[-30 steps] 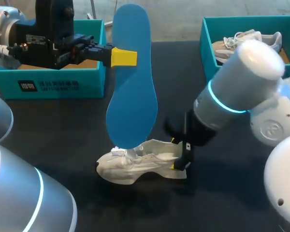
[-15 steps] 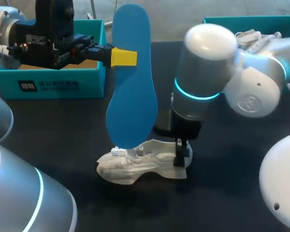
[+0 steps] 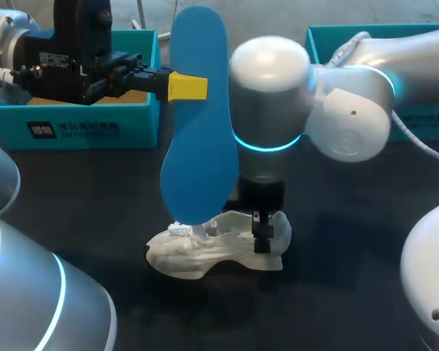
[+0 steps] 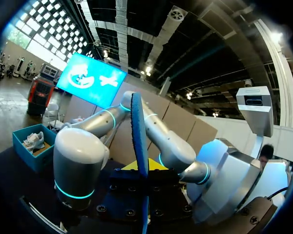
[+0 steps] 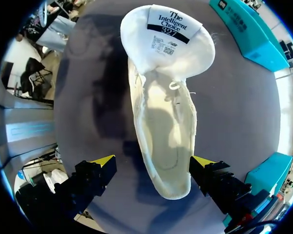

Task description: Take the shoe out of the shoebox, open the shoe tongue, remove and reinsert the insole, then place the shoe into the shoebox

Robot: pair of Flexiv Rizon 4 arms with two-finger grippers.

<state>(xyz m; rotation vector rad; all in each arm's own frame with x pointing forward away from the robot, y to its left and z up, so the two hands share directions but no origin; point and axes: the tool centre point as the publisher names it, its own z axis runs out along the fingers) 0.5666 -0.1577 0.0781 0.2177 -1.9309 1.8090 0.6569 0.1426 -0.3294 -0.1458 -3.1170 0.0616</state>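
Left gripper clamped on the blue insole, held upright, lower end well clear of the white shoe. Shoe lies on the table; its folded-out tongue label bears print. Right gripper spread wide, straddling the heel without contact. Teal shoebox front carries a white printed mark

A blue insole, white shoe, teal shoebox and black table.

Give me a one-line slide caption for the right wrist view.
Open right gripper straddles the heel of the white shoe on the dark table, tongue folded back.
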